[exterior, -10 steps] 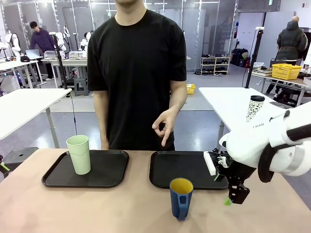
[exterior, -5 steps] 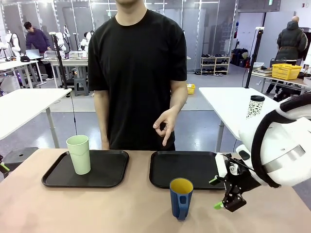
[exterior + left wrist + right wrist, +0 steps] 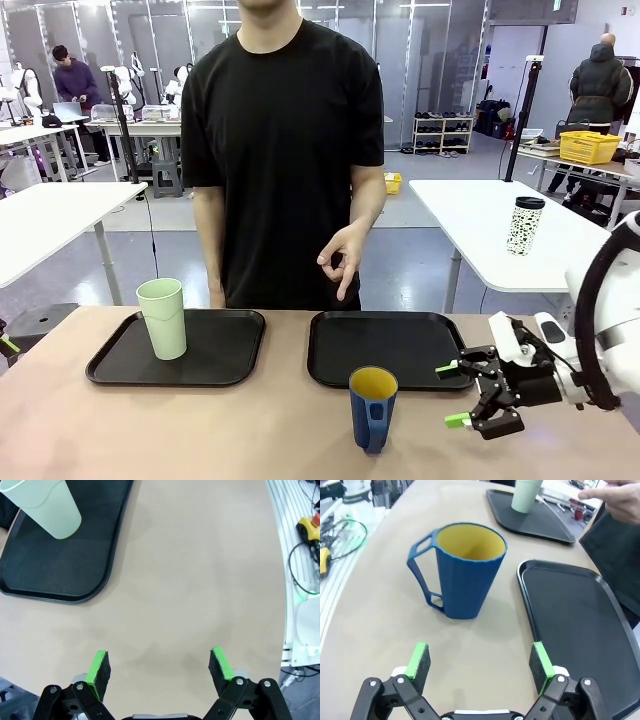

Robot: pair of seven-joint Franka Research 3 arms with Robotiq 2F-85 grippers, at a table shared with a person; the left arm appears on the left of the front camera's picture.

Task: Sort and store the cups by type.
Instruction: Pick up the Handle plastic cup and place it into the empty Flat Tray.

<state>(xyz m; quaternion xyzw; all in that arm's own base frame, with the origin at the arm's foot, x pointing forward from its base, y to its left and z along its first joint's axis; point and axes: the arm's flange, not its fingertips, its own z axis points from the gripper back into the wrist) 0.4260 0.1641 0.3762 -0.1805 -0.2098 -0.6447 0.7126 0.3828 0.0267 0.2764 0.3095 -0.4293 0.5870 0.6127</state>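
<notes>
A: How far along was the sorting?
B: The green tumbler (image 3: pixel 162 318) stood on the left tray (image 3: pixel 110 368), at lower left. The blue mug (image 3: pixel 373 408) waited on the table (image 3: pixel 250 430), bottom centre, just in front of the right tray (image 3: pixel 330 362).
A: And the grippers?
B: The right gripper (image 3: pixel 452 395), at lower right near the mug, was wide open and empty. The left gripper (image 3: pixel 159 666) was too.

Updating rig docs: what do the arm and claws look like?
Right arm: glossy white rounded shell, black band round the joint. Right claw: black linkage fingers with bright green pads. Left claw: the same black fingers and green pads.
</notes>
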